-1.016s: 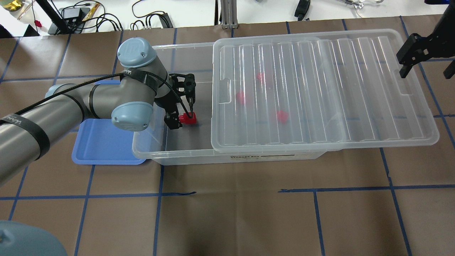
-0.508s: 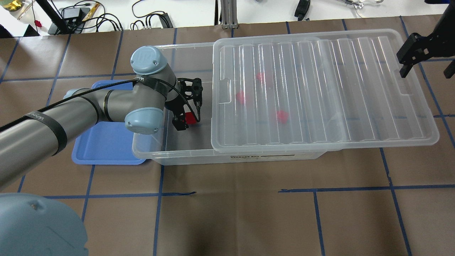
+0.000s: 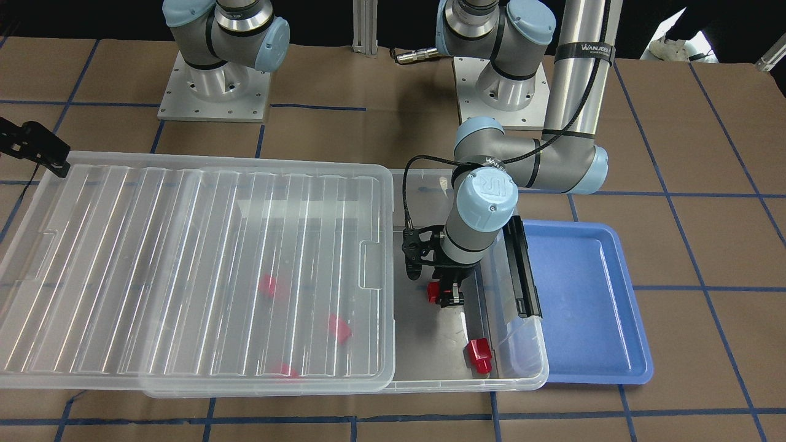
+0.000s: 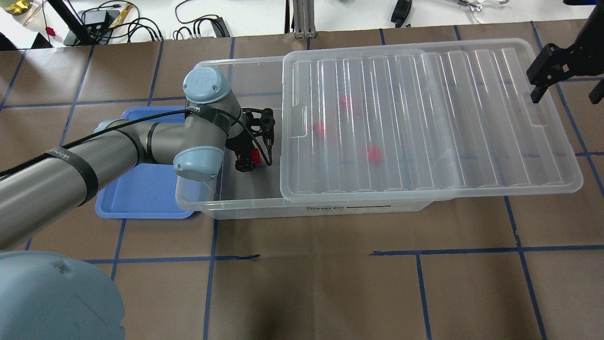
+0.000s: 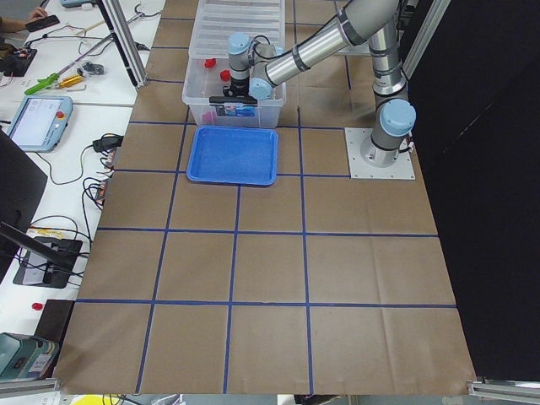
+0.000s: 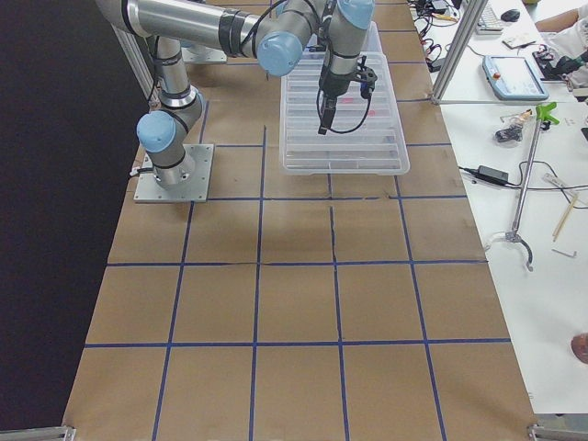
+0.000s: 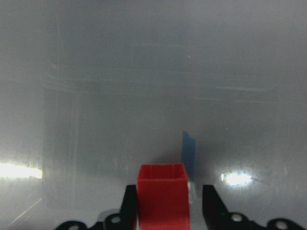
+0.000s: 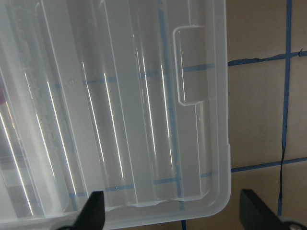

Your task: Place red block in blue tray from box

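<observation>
Red plastic shows between the fingers of the left gripper [image 4: 248, 160]: they are closing on the red block [image 4: 255, 155] there, inside the uncovered left end of the box [image 4: 226, 207]. The left wrist view has the block [image 7: 162, 195] upright between both fingers, with a gap still on its right, over the box's cloudy floor. It rests on that floor.

Against the overhead picture of a second ago, the left arm's wrist sits further right and a little nearer us, and the gripper has gone with it. Then the block lay broad and plain beside the fingers; now we see only a small part of it past the black fingers. More of the blue tray [image 4: 141, 191] is also uncovered. It lies just beside the box's left end and holds nothing.

The lid [image 4: 424, 118] is unchanged, slid off to the right over most of the box. Three more red blocks [image 4: 374, 154] show dimly beneath it. A fifth block [image 3: 479, 355] stands in the open end's near corner, seen from the front camera.

The right gripper [image 4: 565, 92] has not moved. It hangs over the lid's right end with its fingers spread wide, gripping nothing.
</observation>
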{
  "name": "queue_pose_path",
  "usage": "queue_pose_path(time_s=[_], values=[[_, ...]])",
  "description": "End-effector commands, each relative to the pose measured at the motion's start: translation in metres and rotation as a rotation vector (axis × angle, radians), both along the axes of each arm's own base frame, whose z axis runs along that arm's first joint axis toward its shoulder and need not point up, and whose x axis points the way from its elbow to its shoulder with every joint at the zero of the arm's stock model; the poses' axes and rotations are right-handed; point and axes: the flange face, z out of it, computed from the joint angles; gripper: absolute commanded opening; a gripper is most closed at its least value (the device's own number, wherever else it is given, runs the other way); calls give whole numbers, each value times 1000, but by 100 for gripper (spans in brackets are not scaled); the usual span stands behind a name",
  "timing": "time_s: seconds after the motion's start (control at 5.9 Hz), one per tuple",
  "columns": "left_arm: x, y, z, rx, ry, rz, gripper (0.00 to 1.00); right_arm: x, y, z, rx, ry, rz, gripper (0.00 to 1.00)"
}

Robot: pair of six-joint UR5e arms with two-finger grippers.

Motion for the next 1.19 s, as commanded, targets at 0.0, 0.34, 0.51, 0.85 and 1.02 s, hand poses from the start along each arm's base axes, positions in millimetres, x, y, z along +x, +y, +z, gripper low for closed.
queue_pose_path(time_s=[0.0, 0.34, 0.51, 0.85, 1.02], values=[[5, -3, 20, -19, -60, 10, 2, 0, 0, 0, 0, 0, 2, 100], [8, 2, 123, 8, -75, 17, 1, 0, 0, 0, 0, 0, 2, 100], [13, 12, 185, -8, -73, 13, 1, 0, 0, 0, 1, 1, 2, 100], [119, 11, 223, -47, -76, 112, 0, 0, 0, 0, 1, 1, 3, 100], [182, 7, 200, 4, -69, 135, 0, 0, 0, 0, 0, 0, 3, 100]])
